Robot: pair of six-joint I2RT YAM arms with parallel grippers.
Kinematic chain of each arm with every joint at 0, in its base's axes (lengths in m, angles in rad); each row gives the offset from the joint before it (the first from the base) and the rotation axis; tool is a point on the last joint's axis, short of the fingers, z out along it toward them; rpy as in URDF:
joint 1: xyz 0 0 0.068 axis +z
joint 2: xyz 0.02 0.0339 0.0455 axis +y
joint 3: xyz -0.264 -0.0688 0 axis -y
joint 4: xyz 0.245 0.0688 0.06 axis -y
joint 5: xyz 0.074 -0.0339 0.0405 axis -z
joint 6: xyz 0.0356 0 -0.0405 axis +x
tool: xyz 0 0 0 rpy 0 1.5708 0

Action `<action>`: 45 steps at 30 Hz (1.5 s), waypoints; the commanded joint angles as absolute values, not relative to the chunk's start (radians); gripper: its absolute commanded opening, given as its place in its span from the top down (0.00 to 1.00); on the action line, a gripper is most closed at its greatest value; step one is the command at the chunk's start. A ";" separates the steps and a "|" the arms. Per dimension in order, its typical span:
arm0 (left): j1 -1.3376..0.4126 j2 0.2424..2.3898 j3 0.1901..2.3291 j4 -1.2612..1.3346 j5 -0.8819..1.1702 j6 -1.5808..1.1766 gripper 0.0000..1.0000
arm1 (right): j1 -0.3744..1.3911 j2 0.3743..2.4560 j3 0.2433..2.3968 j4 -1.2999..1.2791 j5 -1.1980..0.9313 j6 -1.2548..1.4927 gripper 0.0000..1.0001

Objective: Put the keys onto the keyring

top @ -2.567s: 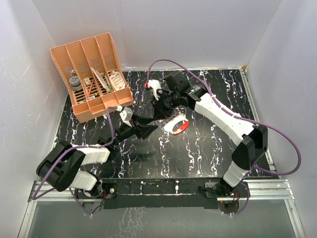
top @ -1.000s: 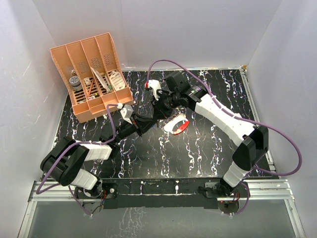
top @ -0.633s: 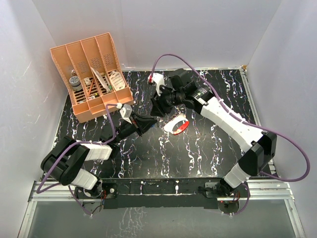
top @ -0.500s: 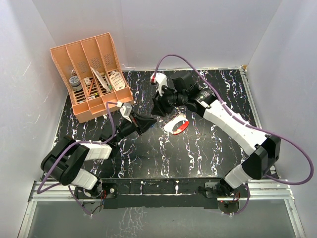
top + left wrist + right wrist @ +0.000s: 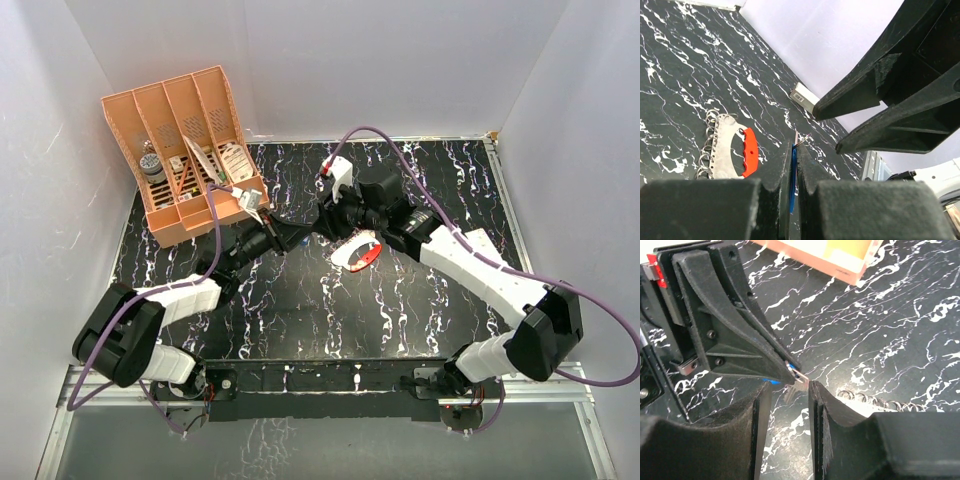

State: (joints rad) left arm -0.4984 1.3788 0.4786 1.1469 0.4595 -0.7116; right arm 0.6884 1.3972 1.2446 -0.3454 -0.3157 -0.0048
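Observation:
My left gripper [image 5: 793,150] is shut on the blue plastic head of the key [image 5: 792,167]. Its silver blade [image 5: 793,385] sticks out past the fingertips. My right gripper [image 5: 788,387] is open, with the blade in the gap between its fingers and the right finger's edge very close to it. In the top view the left gripper [image 5: 283,236] and right gripper [image 5: 322,222] meet tip to tip at mid-table, and the key is hidden there. The red-and-silver keyring [image 5: 358,252] lies flat on the black marbled table, just right of both grippers, with several small rings on its pale side [image 5: 725,147].
An orange file organizer [image 5: 185,150] holding small items stands at the back left, close behind the left arm. White walls enclose the table on three sides. The right arm's purple cable [image 5: 400,150] arcs over the back of the table.
The left gripper has reached farther toward the back. The right wrist has swung right and turned to face it, so the two grippers now meet around the key. The keyring has not moved.

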 commanded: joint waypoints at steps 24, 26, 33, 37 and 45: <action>-0.425 1.292 0.503 0.886 0.455 -0.775 1.00 | 0.428 1.569 1.111 -0.188 -0.170 0.313 0.66; -0.425 1.293 0.499 0.889 0.454 -0.775 1.00 | 0.426 1.590 1.094 -0.162 -0.186 0.309 0.66; -0.424 1.302 0.485 0.906 0.455 -0.779 1.00 | 0.410 1.634 1.028 -0.047 -0.256 0.301 0.66; -0.423 1.309 0.480 0.916 0.454 -0.783 1.00 | 0.396 1.659 0.996 0.003 -0.292 0.300 0.69; -0.422 1.316 0.476 0.925 0.454 -0.789 1.00 | 0.376 1.719 0.974 0.093 -0.331 0.293 0.69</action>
State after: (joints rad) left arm -0.4282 1.3266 0.4805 0.8932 0.4538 -0.7826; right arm 0.3851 1.7004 0.9737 -0.0208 -0.2981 0.2981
